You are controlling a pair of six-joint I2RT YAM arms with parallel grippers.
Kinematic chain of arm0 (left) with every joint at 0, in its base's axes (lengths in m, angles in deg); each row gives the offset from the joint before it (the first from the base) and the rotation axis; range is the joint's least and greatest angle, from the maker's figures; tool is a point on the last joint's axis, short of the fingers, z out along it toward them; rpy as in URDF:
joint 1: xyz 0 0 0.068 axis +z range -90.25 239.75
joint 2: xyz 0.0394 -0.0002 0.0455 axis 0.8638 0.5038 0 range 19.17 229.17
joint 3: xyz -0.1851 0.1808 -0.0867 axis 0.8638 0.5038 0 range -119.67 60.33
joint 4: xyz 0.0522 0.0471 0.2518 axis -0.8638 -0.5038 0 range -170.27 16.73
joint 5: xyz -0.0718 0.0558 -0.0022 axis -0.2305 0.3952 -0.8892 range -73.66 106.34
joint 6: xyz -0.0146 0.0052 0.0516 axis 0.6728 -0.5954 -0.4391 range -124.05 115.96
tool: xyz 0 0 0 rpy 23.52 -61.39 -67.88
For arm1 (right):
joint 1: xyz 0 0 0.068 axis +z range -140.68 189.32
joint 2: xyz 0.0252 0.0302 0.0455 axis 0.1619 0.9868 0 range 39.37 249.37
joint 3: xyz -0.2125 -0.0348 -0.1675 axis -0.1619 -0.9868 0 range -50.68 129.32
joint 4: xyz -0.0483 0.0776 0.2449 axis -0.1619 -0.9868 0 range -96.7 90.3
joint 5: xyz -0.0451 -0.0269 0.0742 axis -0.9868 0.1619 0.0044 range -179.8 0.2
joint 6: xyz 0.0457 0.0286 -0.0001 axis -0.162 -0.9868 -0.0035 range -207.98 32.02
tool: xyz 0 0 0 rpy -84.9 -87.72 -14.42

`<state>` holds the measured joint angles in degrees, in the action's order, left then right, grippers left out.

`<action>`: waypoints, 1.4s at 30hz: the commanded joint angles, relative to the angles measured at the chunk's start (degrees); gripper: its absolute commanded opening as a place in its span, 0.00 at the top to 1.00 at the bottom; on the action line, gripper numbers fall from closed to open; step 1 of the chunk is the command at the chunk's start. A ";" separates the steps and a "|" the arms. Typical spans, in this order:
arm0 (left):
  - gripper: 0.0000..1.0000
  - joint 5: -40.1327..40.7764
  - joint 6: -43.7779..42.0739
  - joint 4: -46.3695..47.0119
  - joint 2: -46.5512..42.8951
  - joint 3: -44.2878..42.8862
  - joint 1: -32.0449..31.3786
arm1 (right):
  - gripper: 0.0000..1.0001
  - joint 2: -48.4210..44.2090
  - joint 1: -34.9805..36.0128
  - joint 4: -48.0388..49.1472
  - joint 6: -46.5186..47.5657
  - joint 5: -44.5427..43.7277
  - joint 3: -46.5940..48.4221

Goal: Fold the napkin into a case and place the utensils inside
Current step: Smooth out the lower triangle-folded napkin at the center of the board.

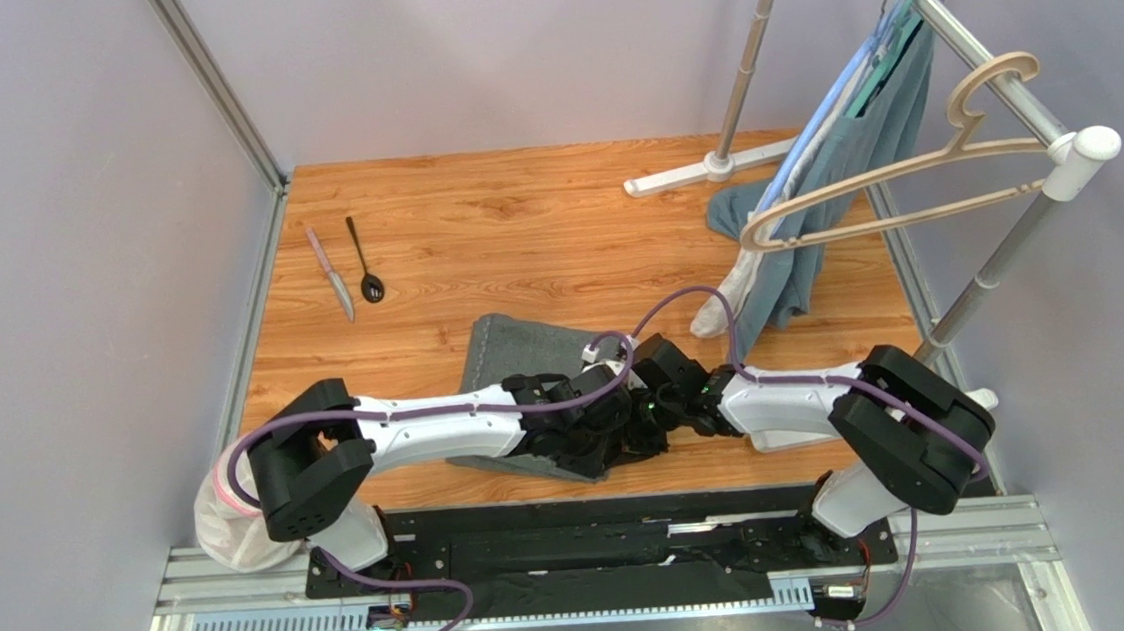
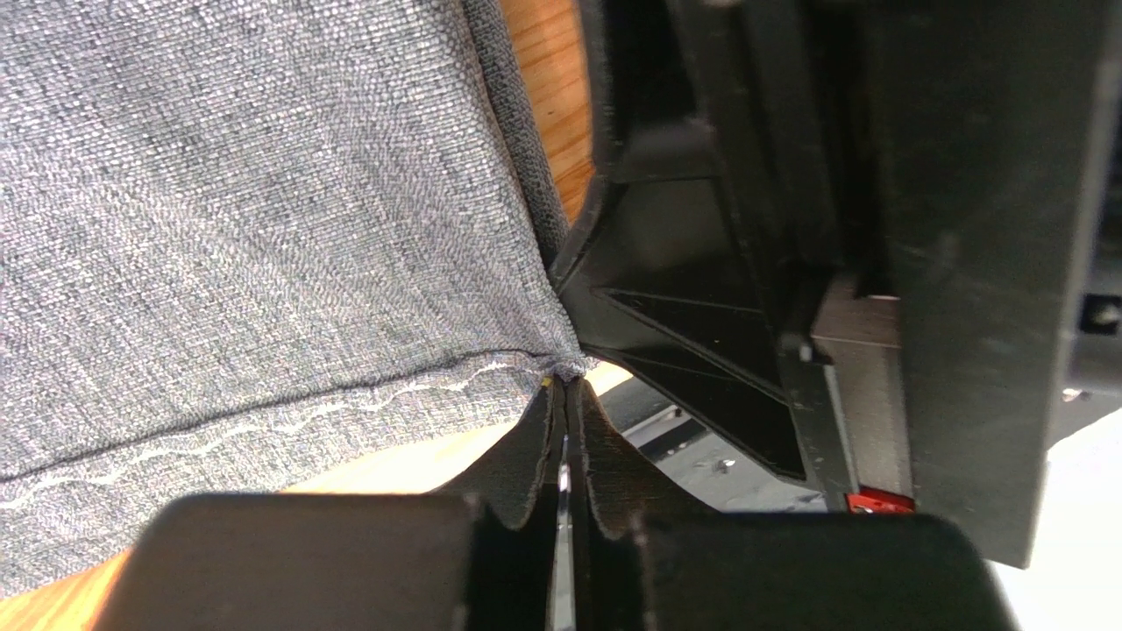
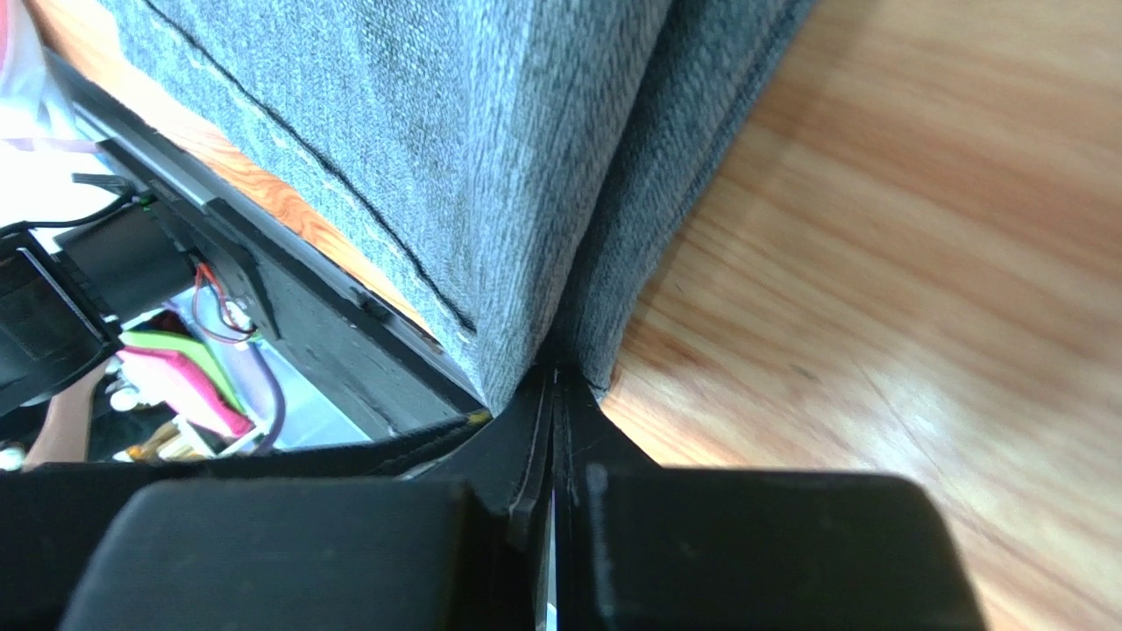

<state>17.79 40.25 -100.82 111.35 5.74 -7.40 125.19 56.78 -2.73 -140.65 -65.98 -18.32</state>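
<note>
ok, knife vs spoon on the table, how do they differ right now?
The knife is silver-grey, the spoon black. The knife lies left of the spoon and reaches slightly closer to the near edge. The spoon ends in a small oval bowl at its near end; the knife has none. Both lie flat on the table, far left, slanted alike, clear of the napkin.

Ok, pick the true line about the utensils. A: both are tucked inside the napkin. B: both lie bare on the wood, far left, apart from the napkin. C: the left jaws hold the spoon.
B: the knife and spoon lie side by side on the table, well clear of the napkin.
</note>
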 commanded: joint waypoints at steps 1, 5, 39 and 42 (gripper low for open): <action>0.77 -0.05 1.41 1.71 -4.28 -0.79 -0.26 | 0.99 -4.95 0.26 -7.59 3.00 -4.90 1.56; 0.65 -1.00 -0.07 -1.61 -11.39 -2.45 0.44 | 0.95 -9.25 0.18 -17.96 7.57 -9.83 4.99; 0.96 -8.22 -5.27 0.74 -18.09 1.50 30.50 | 0.97 1.37 -10.19 -30.19 22.24 -21.60 8.95; 0.96 -9.36 -4.66 1.09 -15.99 1.33 33.66 | 0.96 0.23 -11.16 -34.49 23.48 -27.93 13.05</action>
<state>7.45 36.12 -99.31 94.43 6.77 23.22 125.43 47.52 -25.68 -123.86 -75.93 -8.01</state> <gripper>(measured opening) 0.038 0.036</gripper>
